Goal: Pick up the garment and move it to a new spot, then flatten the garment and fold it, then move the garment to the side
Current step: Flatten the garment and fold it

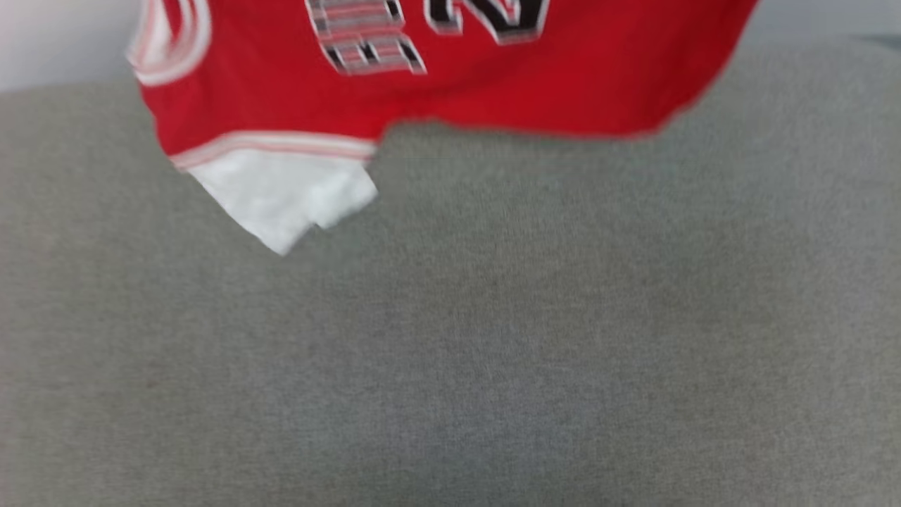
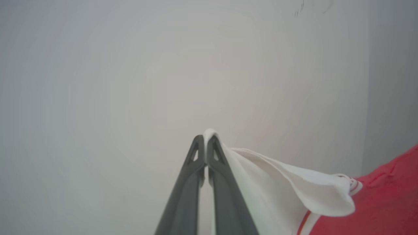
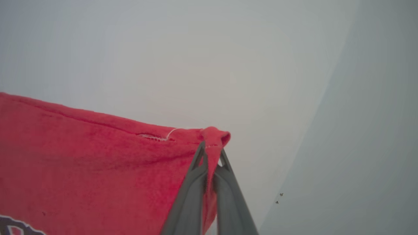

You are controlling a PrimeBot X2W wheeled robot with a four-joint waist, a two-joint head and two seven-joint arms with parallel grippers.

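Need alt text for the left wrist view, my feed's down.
The left gripper is shut on a white sleeve tip of the garment. The sleeve trails to the lower right, past striped trim, into red cloth. A plain pale wall lies behind.

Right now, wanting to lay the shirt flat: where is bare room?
The grey surface lies bare below the garment, from its hanging white sleeve to the near edge. It is crowded at the far side, where the garment hangs.

Open grey fabric surface spreads wide beneath the garment, which curtains the top.
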